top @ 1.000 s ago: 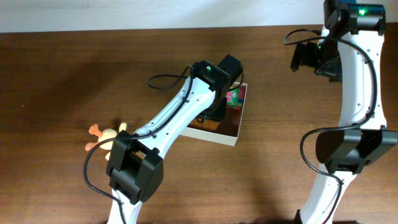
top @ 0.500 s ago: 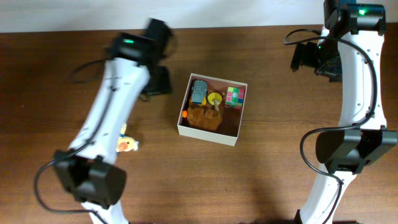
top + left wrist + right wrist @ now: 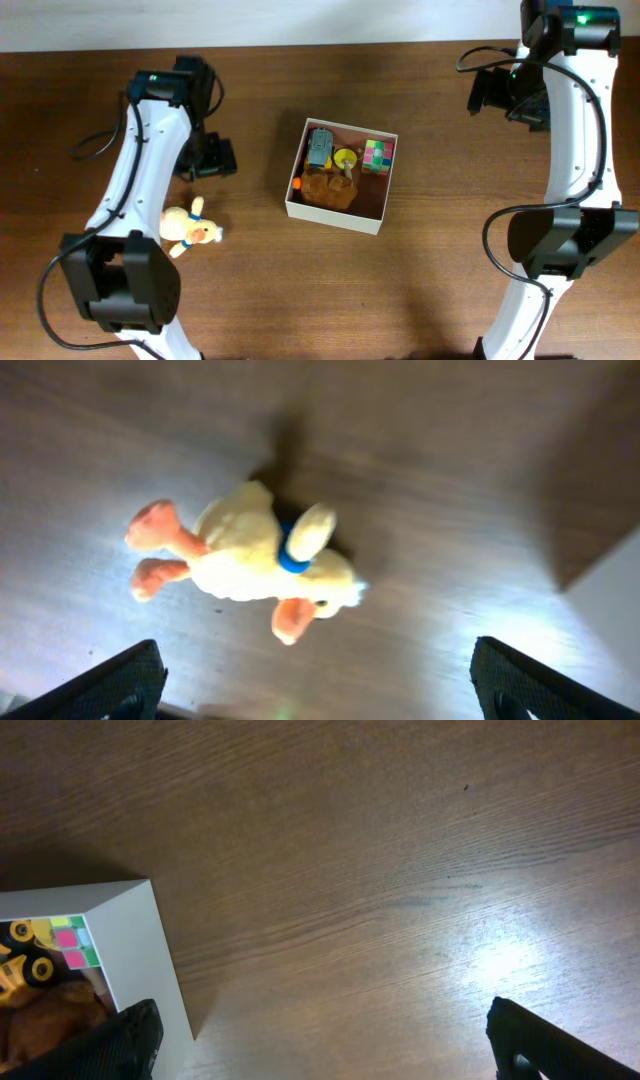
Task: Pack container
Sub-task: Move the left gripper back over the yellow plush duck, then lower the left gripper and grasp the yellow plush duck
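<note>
Holding four toys [image 3: 320, 148], one container [image 3: 334, 218]; one duck [image 3: 188, 226] outside; left tool [image 3: 320, 685], right tool [image 3: 340, 1045] released.

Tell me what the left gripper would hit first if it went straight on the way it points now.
Most likely the yellow plush duck, lying on the table ahead of the left gripper, between its open fingers; depth is unclear, so bare wood might come first.
</note>
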Controlling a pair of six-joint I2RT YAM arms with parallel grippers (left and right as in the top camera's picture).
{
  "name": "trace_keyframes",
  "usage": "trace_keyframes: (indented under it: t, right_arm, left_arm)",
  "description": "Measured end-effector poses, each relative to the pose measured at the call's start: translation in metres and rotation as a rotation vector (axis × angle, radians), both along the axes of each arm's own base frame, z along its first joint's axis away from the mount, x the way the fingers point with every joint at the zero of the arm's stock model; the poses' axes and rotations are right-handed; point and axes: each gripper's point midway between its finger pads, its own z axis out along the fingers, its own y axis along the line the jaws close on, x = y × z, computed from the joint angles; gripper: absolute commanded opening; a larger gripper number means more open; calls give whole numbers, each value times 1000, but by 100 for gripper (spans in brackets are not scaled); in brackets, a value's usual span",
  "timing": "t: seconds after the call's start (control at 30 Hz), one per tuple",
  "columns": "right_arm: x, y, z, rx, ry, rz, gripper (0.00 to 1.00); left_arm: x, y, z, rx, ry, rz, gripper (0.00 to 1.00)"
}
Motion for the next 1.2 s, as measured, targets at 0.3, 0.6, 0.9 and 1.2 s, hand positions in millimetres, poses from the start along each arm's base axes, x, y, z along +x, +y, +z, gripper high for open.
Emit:
trace_keyframes:
  t: [0.3, 0.6, 0.9, 1.2]
  right_arm:
    - [0, 0, 0, 0, 0, 0, 99]
    - [0, 0, 0, 0, 0, 0, 99]
    - [0, 0, 0, 0, 0, 0, 99]
    - [0, 0, 0, 0, 0, 0, 98]
  left_arm:
    - [-50, 15, -51, -1, 204, 18, 99]
    - [-57, 19, -69, 3, 231, -42, 99]
    - [-34, 23, -74, 22, 146, -140, 95]
    - [-37, 30, -105, 58, 128, -186, 81]
